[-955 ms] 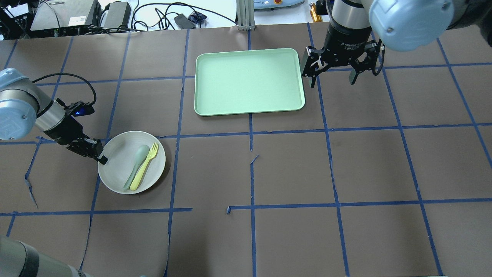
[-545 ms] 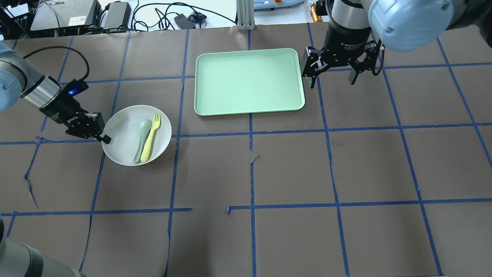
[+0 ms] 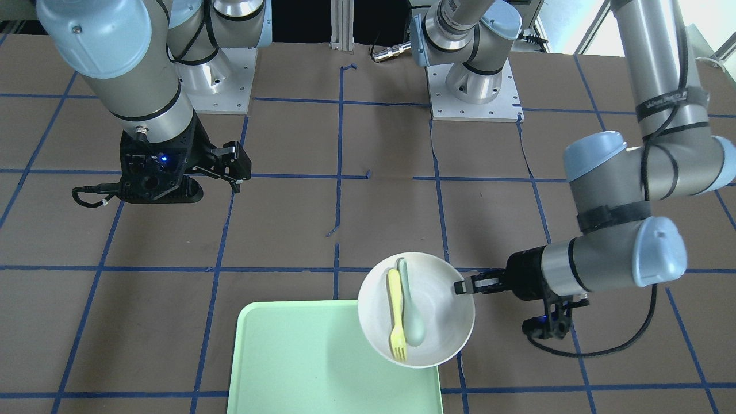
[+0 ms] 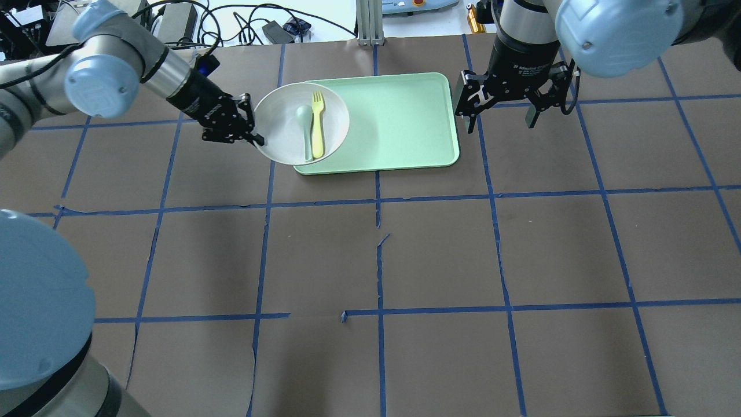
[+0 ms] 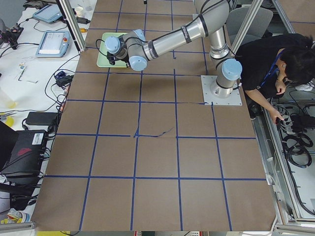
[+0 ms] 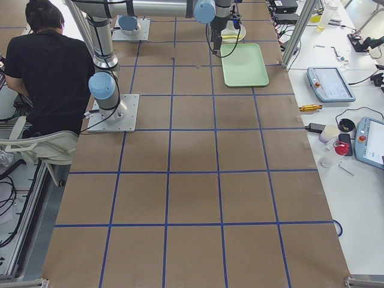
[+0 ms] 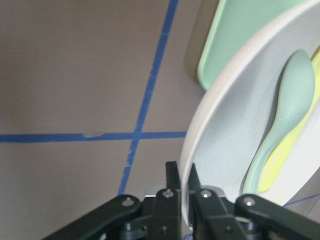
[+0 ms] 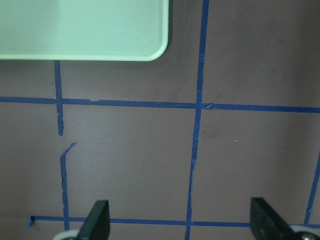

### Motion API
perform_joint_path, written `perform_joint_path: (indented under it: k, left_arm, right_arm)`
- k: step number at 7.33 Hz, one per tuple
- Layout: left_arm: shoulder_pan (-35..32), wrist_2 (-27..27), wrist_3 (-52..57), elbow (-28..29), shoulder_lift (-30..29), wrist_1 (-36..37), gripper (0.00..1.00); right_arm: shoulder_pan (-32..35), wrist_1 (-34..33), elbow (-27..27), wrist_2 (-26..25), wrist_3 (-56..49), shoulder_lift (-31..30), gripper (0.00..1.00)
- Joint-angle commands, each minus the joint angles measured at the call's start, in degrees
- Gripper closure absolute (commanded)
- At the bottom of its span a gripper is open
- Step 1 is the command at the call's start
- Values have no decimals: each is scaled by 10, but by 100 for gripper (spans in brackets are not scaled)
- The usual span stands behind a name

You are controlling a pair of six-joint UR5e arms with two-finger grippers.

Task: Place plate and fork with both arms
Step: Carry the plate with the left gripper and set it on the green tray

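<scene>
Two loose utensils, fork [image 4: 317, 124] and spoon [image 4: 305, 132], are borne on the plate [image 4: 278, 119], pinched at its rim by the left gripper [image 4: 255, 138] over the tray [image 4: 399, 121] near the worktop's far edge. The fork could be spilled by any tilt. Jaws of the right gripper [image 4: 501, 122] are spread wide, empty.

One plate [image 4: 278, 121], one fork [image 4: 317, 124], one spoon [image 4: 305, 136], one green tray [image 4: 393, 121], two robot arms [image 4: 116, 63] [image 4: 521, 35], one operator [image 5: 266, 56]
</scene>
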Motion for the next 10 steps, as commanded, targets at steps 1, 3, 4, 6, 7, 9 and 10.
perform_joint_path:
  k: [1, 3, 4, 6, 7, 9, 10]
  left_arm:
    - [-53, -29, -35, 30, -75, 99, 100]
    - [-73, -29, -53, 84, -125, 102, 100]
    - [-85, -28, -55, 96, -141, 103, 100]
    - [-95, -25, -54, 96, -157, 117, 100]
    - [-102, -23, -52, 93, -158, 130, 48]
    - [-104, -21, -50, 92, -151, 133, 14]
    - [-102, -19, -57, 89, -127, 143, 0]
  right_arm:
    - [0, 1, 1, -1, 0, 0, 0]
    - [0, 0, 3, -1, -3, 0, 0]
    - [0, -1, 5, 0, 0, 0, 0]
    - [0, -2, 11, -1, -1, 0, 0]
    - [0, -7, 10, 0, -4, 2, 0]
    - [0, -38, 8, -1, 1, 14, 0]
    - [0, -65, -1, 6, 3, 29, 0]
